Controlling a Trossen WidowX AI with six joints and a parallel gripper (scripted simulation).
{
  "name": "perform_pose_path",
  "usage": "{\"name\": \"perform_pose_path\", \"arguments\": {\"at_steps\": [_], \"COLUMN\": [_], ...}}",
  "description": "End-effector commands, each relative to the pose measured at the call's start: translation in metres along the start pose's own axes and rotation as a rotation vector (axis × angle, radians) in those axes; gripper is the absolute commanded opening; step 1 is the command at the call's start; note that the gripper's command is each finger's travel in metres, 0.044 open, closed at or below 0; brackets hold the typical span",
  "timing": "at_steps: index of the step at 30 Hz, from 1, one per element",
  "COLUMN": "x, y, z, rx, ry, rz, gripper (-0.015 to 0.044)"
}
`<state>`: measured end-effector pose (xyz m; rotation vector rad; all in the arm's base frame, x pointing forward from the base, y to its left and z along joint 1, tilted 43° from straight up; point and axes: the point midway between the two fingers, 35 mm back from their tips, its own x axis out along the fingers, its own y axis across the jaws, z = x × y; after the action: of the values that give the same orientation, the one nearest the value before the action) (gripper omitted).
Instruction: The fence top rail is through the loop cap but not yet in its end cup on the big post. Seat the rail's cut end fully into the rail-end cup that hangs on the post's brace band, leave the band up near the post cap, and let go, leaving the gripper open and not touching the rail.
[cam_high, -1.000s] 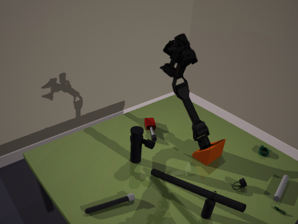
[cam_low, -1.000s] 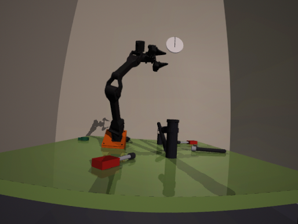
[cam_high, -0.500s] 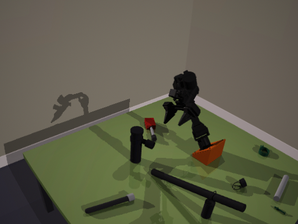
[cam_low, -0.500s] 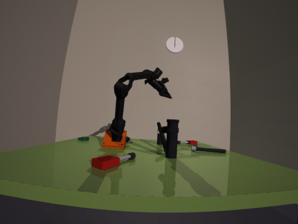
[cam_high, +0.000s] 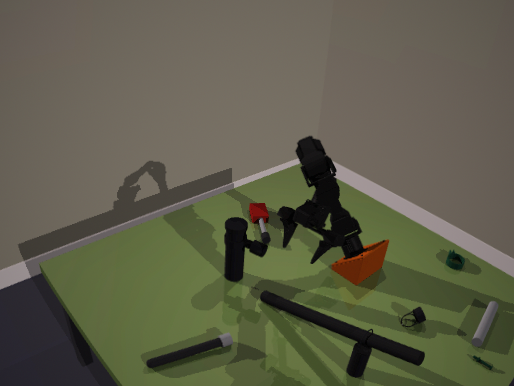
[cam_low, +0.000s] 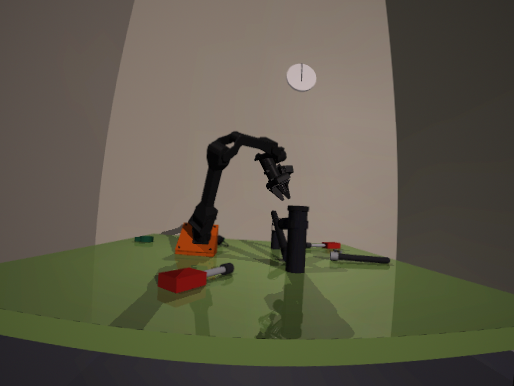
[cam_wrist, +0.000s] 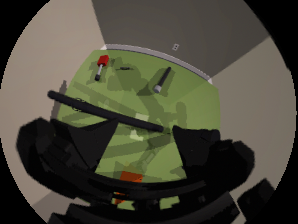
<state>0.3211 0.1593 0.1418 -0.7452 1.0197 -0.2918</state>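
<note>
we have our gripper (cam_high: 299, 254) (cam_low: 285, 198) (cam_wrist: 147, 124) spread nearly as wide as it goes, with nothing between its fingers, and it hangs in the air, pointing downward. the long black rail (cam_high: 320, 318) (cam_low: 279, 235) (cam_wrist: 107, 112) slants low over the green table (cam_high: 150, 295) (cam_low: 125, 300) (cam_wrist: 200, 105), passing through the loop cap on the short post (cam_high: 358, 361) (cam_low: 275, 240). its other end lies down near the foot of the big post (cam_high: 234, 257) (cam_low: 296, 245), well below the end cup (cam_high: 258, 248) (cam_low: 283, 223), so we see it unseated. the cup sticks out from the big post's upper part, near the post cap (cam_high: 236, 223) (cam_low: 298, 207). our arm (cam_high: 327, 192) (cam_low: 212, 185) bends over from its orange base (cam_high: 377, 257) (cam_low: 182, 248) (cam_wrist: 131, 176), and a red-handled tool (cam_high: 259, 212) (cam_low: 182, 279) lies on the table behind the big post in the top view.
</note>
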Motion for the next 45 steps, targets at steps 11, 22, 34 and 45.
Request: {"name": "perform_pose_path", "arguments": {"at_steps": [11, 22, 34, 45], "x": [0.0, -0.007, -0.008, 0.011], "y": [-0.092, -0.158, -0.163, -0.163], "z": [-0.027, -0.068, -0.072, -0.082], "rx": [-0.874, -1.651, -1.743, -1.742], "ry": [0.003, -0.077, -0.086, -0.087], "rz": [0.082, 0.102, 0.099, 0.099], "gripper": [0.044, 0.044, 0.044, 0.044]}}
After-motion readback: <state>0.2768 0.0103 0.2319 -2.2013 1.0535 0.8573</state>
